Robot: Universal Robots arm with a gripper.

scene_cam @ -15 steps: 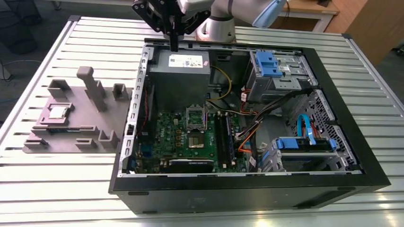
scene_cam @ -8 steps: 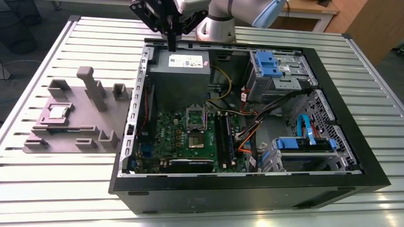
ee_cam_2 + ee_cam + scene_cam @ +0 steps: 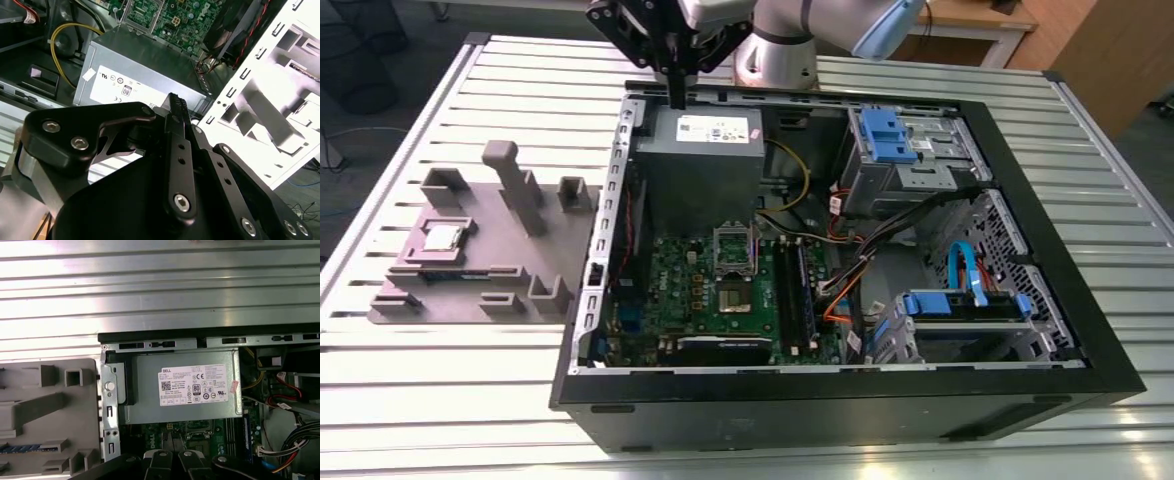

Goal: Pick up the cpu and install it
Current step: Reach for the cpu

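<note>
The cpu (image 3: 444,236), a small silver square chip, lies in a recess of the mauve-grey tray (image 3: 480,290) at the exterior view's left, beside the open computer case (image 3: 854,400). My gripper (image 3: 678,100) hangs over the case's far wall, above the grey power supply (image 3: 700,135), well away from the cpu. Its two dark fingers are pressed together, shut on nothing; the second wrist view shows the gripper (image 3: 175,99) the same way. The metal-framed socket (image 3: 734,250) sits on the green motherboard (image 3: 680,290) with a dark centre.
Blue drive cages (image 3: 894,140) and bundled cables (image 3: 907,235) take up the case's side at the exterior view's right. Upright blocks (image 3: 514,185) rise from the tray. The slatted metal table (image 3: 440,400) runs all round. In the first wrist view the power supply (image 3: 185,385) lies below the camera.
</note>
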